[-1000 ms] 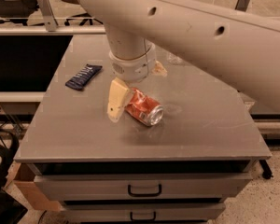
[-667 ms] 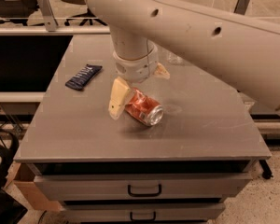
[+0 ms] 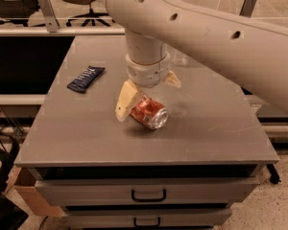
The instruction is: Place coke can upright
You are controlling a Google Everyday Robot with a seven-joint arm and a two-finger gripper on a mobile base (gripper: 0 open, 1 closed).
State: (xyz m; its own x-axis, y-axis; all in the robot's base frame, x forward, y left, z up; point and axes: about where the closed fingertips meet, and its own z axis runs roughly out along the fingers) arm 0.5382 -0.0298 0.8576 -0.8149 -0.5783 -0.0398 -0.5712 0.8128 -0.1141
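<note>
Gripper (image 3: 146,103) fingers (image 3: 127,99) straddle tilted coke can (image 3: 150,113) at mid-table (image 3: 211,128).

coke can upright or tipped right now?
Tipped. The coke can is tilted on its side, one silver end facing the camera, with the gripper directly over it. Resting on the table, not lifted.

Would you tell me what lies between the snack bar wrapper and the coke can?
In the camera view, only bare table, up to the gripper poised over the coke can.
</note>
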